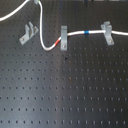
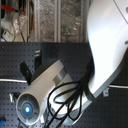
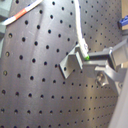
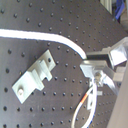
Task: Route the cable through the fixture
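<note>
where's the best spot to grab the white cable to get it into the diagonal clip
Probably the free stretch of the cable just beside the diagonal clip, on the first exterior view's right of it. There it hangs down from the end effector, which already holds it near the green mark, clear of the clips it already passes. Keep the end effector fingers straddling the cord crosswise.

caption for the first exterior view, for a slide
White cable threaded through two square-facing clips on black pegboard, bypassing the diagonal fixture.

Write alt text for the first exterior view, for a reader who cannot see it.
A white cable crosses a black perforated board, passing through two square-facing grey clips, with a red band beside the middle clip and a blue band between them. A diagonal grey fixture stands empty toward the first exterior view's left, the cable curving past it. No hand is visible.
</note>
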Tool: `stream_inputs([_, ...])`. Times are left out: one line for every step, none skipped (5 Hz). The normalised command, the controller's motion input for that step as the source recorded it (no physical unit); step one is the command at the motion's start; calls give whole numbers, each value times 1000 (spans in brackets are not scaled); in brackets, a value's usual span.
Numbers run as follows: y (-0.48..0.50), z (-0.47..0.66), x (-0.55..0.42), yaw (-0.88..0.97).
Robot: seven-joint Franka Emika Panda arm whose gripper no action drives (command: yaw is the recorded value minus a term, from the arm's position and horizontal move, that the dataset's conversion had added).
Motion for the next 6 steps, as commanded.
stream_inputs([358, 450, -48, -597])
stream_inputs([444, 378, -234, -357])
stream_inputs([459, 239, -436, -120])
stream_inputs([444, 259, -434, -109])
stream_inputs([290, 197, -222, -149])
stream_inputs([123, 288, -356, -114])
